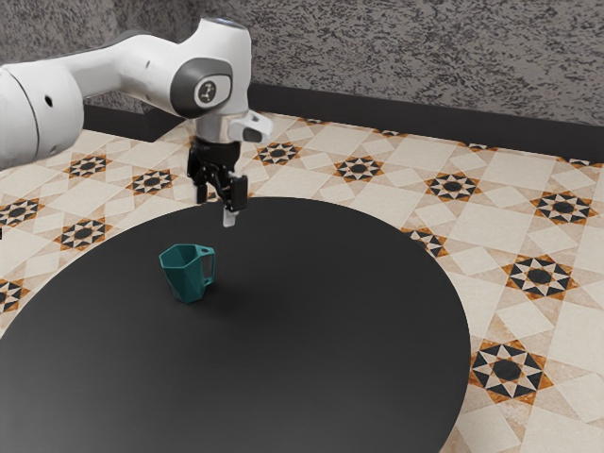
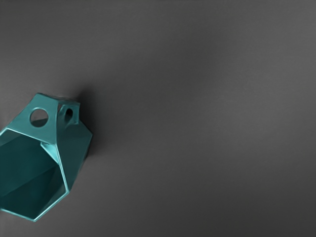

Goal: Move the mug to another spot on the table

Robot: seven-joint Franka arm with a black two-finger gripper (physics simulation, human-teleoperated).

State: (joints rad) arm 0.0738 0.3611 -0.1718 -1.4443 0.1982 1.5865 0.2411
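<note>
A teal, faceted mug (image 1: 187,272) stands upright on the round black table (image 1: 311,330), its handle turned toward the exterior view's right. In the wrist view the mug (image 2: 42,168) is seen from above, its opening and pierced handle showing. My gripper (image 1: 216,207) hangs in the air above the table, a little behind the mug and toward the exterior view's right. Its fingers stand apart with nothing between them, and they do not touch the mug.
The black tabletop spreads wide to the exterior view's right of the mug and toward the front. Beyond its edge lies a patterned tile floor (image 1: 491,208), with a dark baseboard and a grey wall (image 1: 425,47) behind.
</note>
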